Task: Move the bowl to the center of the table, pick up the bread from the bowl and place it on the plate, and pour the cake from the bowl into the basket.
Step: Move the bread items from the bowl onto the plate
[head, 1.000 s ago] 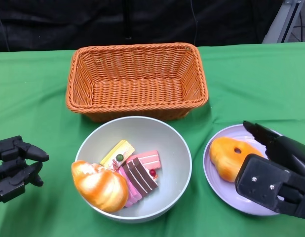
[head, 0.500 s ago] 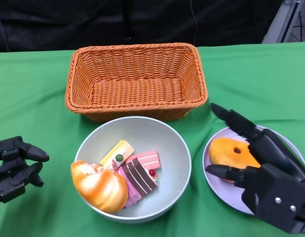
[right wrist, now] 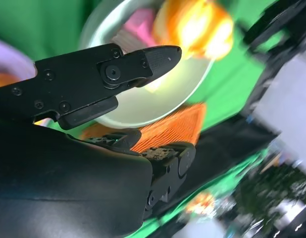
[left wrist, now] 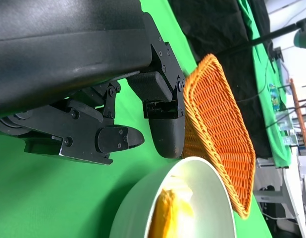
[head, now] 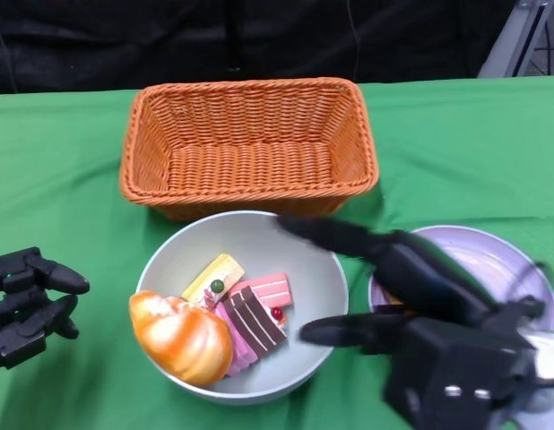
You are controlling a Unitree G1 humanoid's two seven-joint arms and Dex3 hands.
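Observation:
The grey bowl point(head: 259, 242) sits at the table's front centre, just before the orange wicker basket point(head: 250, 143). In the bowl lie a golden bread roll point(head: 180, 336) at its left rim and pink, brown and yellow cake slices point(head: 250, 309). My right hand point(head: 420, 313), blurred, has its fingers spread, two of them reaching over the bowl's right rim; it holds nothing. It covers the left part of the lilac plate point(head: 501, 260) and hides what lies there. Left of the bowl, my left hand point(head: 26, 300) hovers empty above the cloth, apart from the bowl.
A green cloth point(head: 62, 179) covers the table, with black drapes behind its far edge. The right wrist view shows the bowl point(right wrist: 143, 104), the roll point(right wrist: 197, 27) and the basket point(right wrist: 168, 129) beyond my fingers. The left wrist view shows the bowl's rim point(left wrist: 158, 208) beside the basket point(left wrist: 217, 114).
My right hand has swung left from over the plate towards the bowl, its fingers now over the bowl's right rim. The bread on the plate is now covered. The left hand has stayed put.

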